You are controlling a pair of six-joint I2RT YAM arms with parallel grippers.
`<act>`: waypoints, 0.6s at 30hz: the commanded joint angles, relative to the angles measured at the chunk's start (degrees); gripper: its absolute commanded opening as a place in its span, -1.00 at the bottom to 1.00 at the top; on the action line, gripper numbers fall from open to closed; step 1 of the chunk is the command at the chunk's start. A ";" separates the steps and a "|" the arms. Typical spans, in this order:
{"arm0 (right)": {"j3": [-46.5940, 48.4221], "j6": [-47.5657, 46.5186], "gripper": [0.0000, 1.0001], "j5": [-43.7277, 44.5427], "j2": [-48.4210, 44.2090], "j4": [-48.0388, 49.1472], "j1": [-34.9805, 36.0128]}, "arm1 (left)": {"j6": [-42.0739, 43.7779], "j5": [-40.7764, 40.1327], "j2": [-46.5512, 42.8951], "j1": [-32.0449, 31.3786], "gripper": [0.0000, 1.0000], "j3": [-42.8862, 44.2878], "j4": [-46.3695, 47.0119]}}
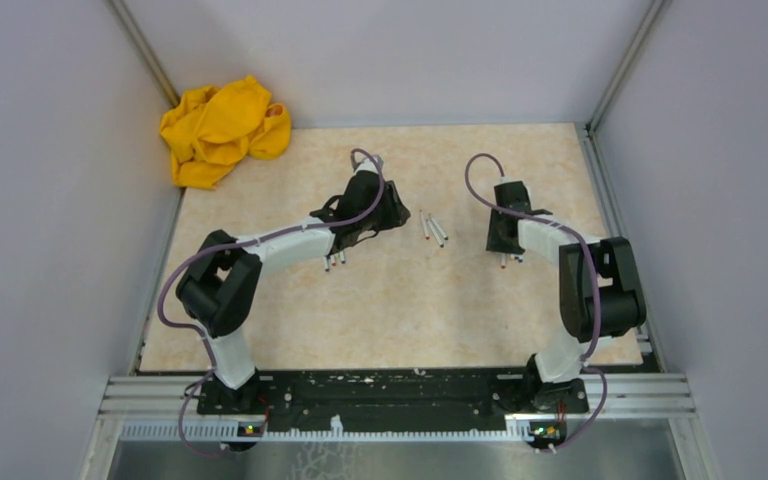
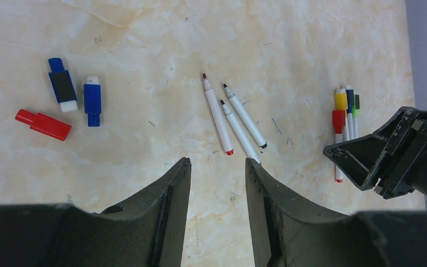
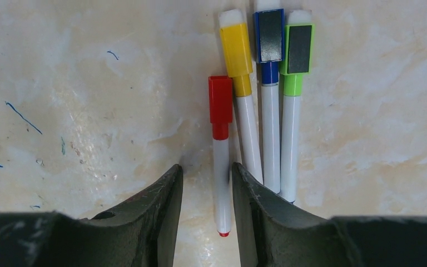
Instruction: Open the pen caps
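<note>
— Where are the pen caps?
— Three lie loose on the surface, two blue and one red, at the left of your left wrist view. They are well apart from three uncapped pens. Four capped pens lie side by side: red, yellow, blue, green.
— And your grippers?
— Your right gripper is released, with the barrel of the red-capped pen between its fingers. Your left gripper is spread too, holding nothing, near the ends of the uncapped pens. A yellow cloth sits crumpled in the far left corner.
</note>
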 commanded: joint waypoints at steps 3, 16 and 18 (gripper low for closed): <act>-1.40 0.98 -0.31 -0.92 1.31 0.71 -0.39 | 0.37 -0.31 -1.63 -0.49 -0.05 -0.82 1.64; -2.71 0.86 -1.00 -2.22 0.41 1.78 1.12 | 0.21 -0.29 -1.68 -0.45 -0.04 -0.49 1.75; -2.52 0.36 -1.00 -4.17 -1.42 2.58 2.46 | 0.27 0.50 -1.85 -0.36 -0.04 -0.54 2.56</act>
